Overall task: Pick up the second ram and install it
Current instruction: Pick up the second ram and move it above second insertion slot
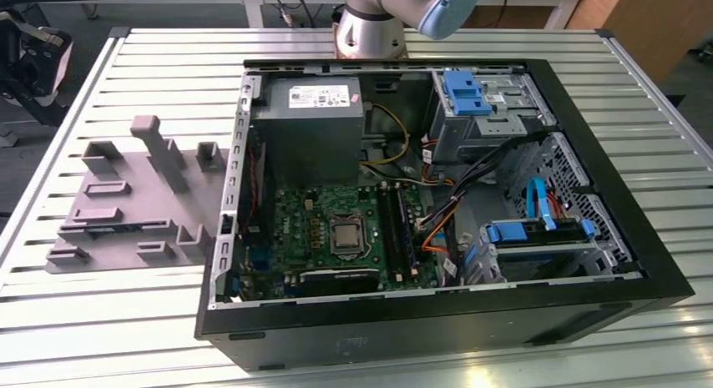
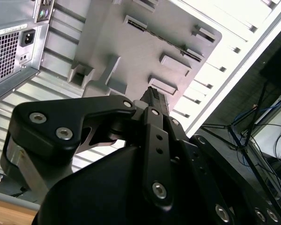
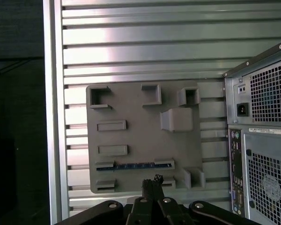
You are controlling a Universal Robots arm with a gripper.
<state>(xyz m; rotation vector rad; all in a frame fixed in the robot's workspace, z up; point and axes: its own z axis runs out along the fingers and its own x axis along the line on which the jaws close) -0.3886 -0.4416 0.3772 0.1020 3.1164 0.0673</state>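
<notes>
The second ram (image 3: 133, 165) stands on edge in a slot of the grey fixture plate (image 3: 136, 122). It is a thin dark bluish strip seen from above in the first wrist view. In the second wrist view it is a thin dark line (image 2: 165, 40) in the same plate (image 2: 131, 51). My gripper (image 3: 152, 182) hangs well above the plate, over its edge close to the ram and apart from it. Its black fingertips (image 2: 154, 99) are together with nothing between them. The open computer case (image 1: 446, 196) holds the green motherboard with long black memory slots (image 1: 396, 225).
The fixture plate (image 1: 134, 204) lies on the slatted metal table (image 1: 167, 62), at the exterior view's left of the case. Upright grey holders (image 1: 156, 146) rise from it. The case's rear panel (image 3: 260, 140) stands beside the plate. The table's edge (image 3: 54, 117) runs along the plate's other side.
</notes>
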